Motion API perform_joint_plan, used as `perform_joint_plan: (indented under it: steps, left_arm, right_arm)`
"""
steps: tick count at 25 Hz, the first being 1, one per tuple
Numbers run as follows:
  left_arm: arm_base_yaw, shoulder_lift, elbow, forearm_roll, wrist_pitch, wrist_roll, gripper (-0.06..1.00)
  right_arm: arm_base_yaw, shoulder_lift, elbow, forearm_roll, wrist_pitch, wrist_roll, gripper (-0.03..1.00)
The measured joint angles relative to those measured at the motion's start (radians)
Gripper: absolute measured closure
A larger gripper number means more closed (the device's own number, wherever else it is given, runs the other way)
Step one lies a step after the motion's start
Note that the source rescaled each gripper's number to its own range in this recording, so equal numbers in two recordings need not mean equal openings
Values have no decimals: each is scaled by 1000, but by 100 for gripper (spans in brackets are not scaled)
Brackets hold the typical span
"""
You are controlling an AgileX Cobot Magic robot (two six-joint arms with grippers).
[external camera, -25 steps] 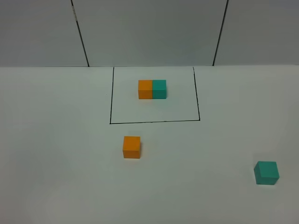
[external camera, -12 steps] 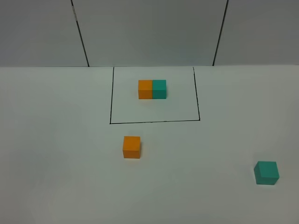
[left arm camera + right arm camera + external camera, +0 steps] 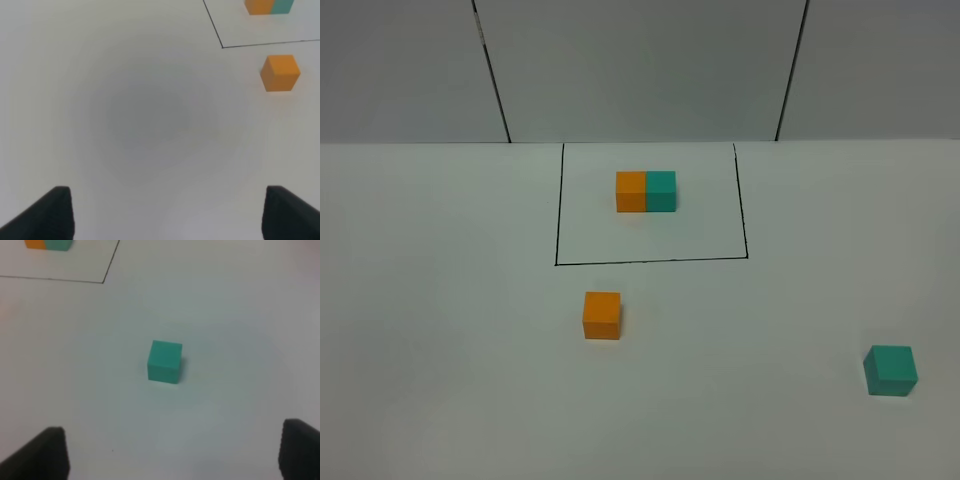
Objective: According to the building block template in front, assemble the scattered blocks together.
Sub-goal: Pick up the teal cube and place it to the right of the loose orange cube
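The right gripper (image 3: 172, 455), spread wide and empty, needed squaring to the teal cube (image 3: 164, 361); the left gripper (image 3: 167, 215), likewise empty, apparently sat off-line from the orange cube (image 3: 280, 73).

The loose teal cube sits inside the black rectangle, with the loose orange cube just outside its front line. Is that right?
No. The loose teal cube sits outside the black rectangle, off to the front right, as the exterior high view shows. The loose orange cube is just outside its front line.
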Motion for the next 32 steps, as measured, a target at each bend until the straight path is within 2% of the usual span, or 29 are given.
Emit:
perform_joint_plan:
  steps: [32]
  left_arm:
    - [0, 0, 0, 0, 0, 0, 23]
  right_arm:
    - [0, 0, 0, 0, 0, 0, 24]
